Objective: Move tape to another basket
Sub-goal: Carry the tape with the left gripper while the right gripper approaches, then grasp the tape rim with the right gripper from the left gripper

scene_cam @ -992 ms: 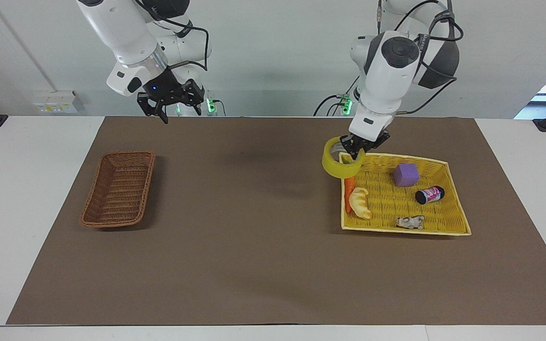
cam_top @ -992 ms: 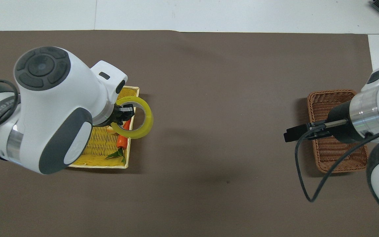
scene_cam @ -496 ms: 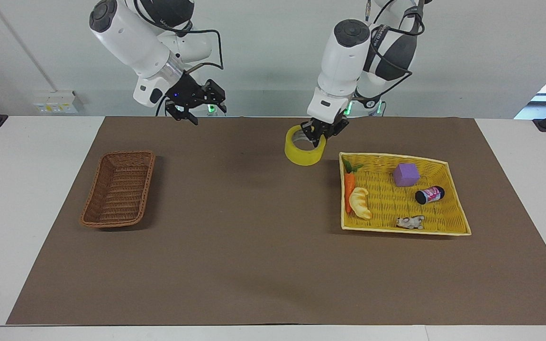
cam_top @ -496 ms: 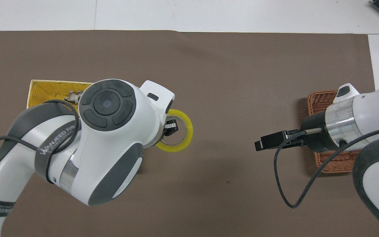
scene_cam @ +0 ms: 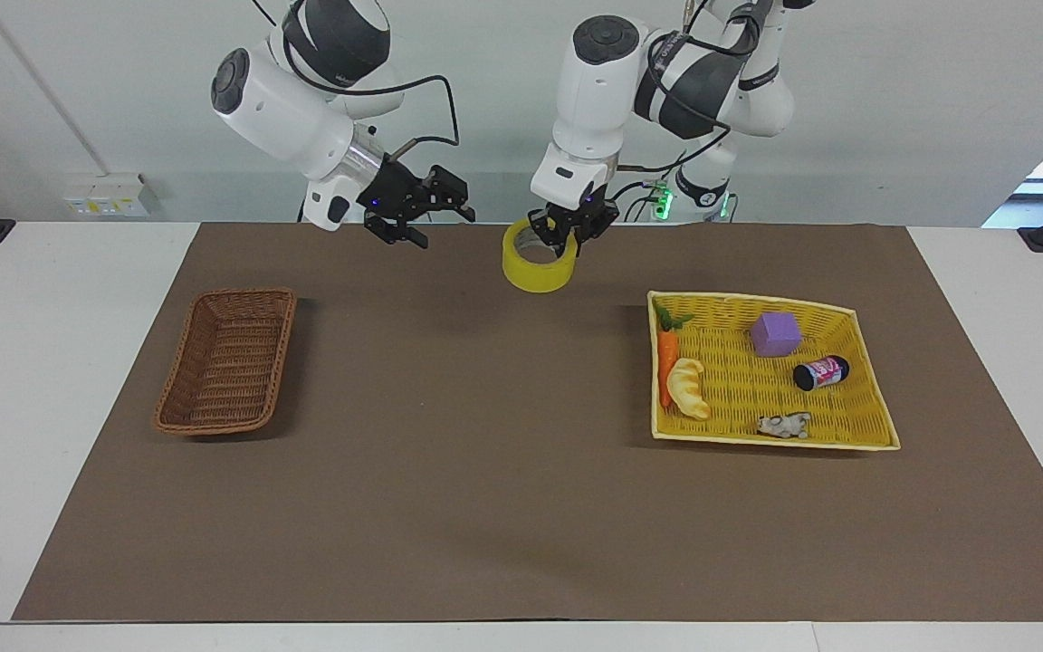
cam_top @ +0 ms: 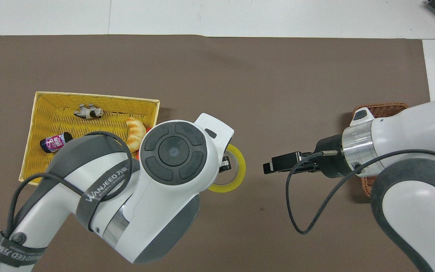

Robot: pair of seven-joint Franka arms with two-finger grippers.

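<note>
My left gripper (scene_cam: 565,237) hangs over the bare brown mat (scene_cam: 485,471), jaws clamped on the rim of the tape (scene_cam: 538,258), one finger inside the ring and one outside. The roll hangs below the jaws, off the tabletop (scene_cam: 51,362), its open bore facing up and tilted a little in the facing view. Landmark: the brown basket (scene_cam: 227,360).

The tape is up in the air, over the mat between the brown basket and the yellow basket (scene_cam: 865,398), well in from the robots' edge of the mat. My judgement: a handover is being set up.

Key relation: my right gripper (scene_cam: 417,210) is also raised, over the mat between the tape and the brown basket, tips pointing toward the roll with a clear gap left. Its jaws stand apart. The right arm's base is on the brown basket's end, so it has the shorter reach.

The mat is flat and bare between tape and brown basket; that basket is empty, long axis running toward and away from the robots.
</note>
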